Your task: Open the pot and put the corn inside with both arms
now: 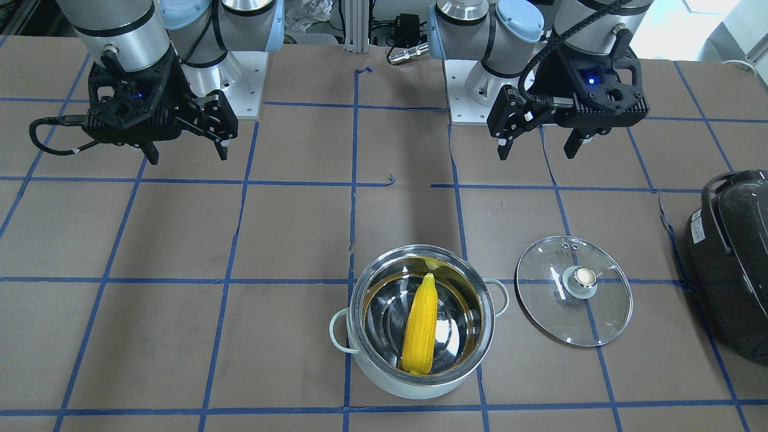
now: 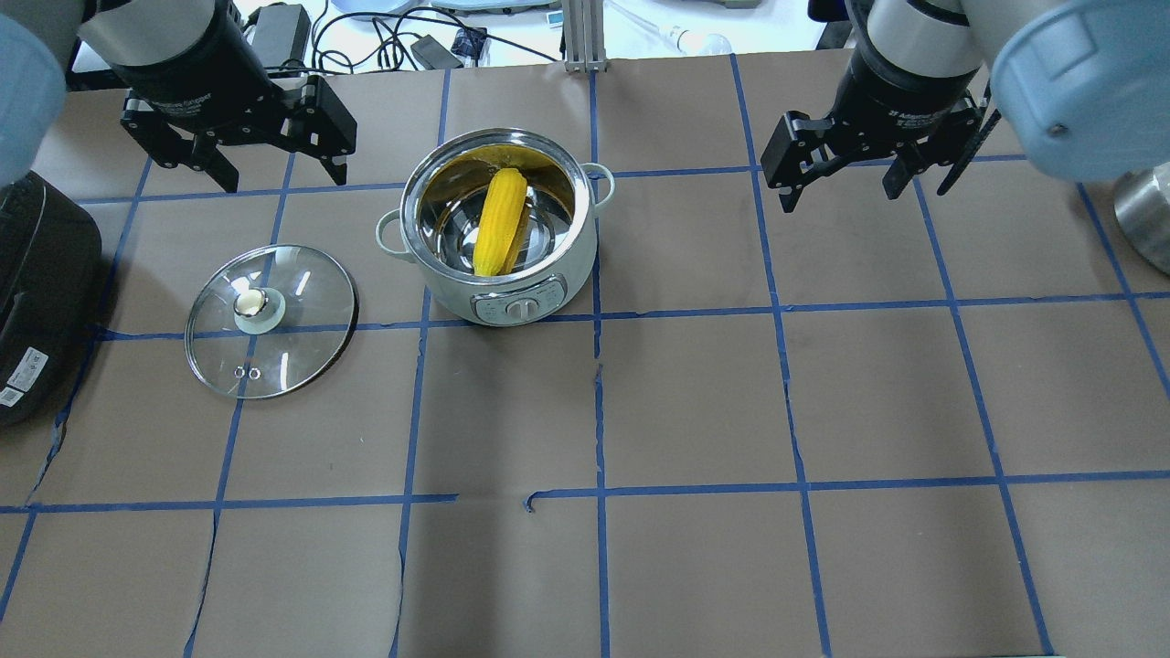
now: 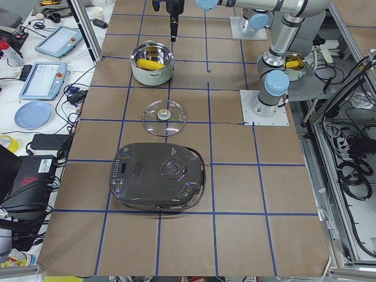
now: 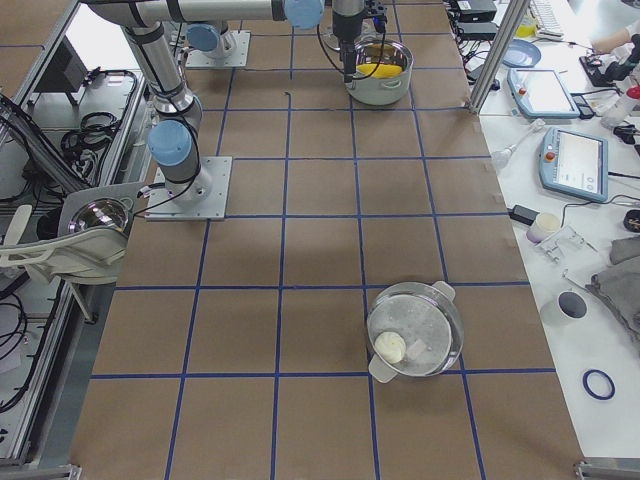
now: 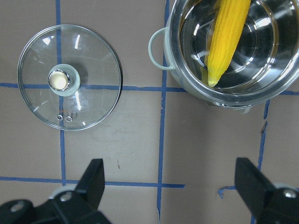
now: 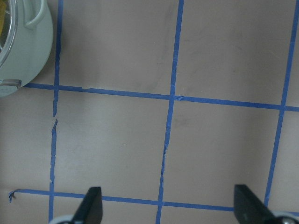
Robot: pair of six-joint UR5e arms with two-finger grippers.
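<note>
The pot [image 1: 414, 384] stands open on the table, and the yellow corn [image 1: 420, 327] lies inside it, leaning on the wall. The glass lid [image 1: 600, 312] lies flat on the table beside the pot, knob up. The overhead view shows the pot [image 2: 548, 274], the corn [image 2: 501, 224] and the lid [image 2: 302, 302]. My left gripper [image 2: 279, 174] is open and empty, raised behind the lid and pot; its wrist view shows the lid [image 5: 93, 70] and the corn [image 5: 226, 37]. My right gripper [image 2: 839, 190] is open and empty, well to the pot's right.
A large dark grey-black appliance [image 2: 37, 283] sits at the table's left end, beyond the lid. A second open pot [image 4: 415, 330] stands near the table's right end. Brown paper with blue tape lines covers the table [image 2: 695, 402].
</note>
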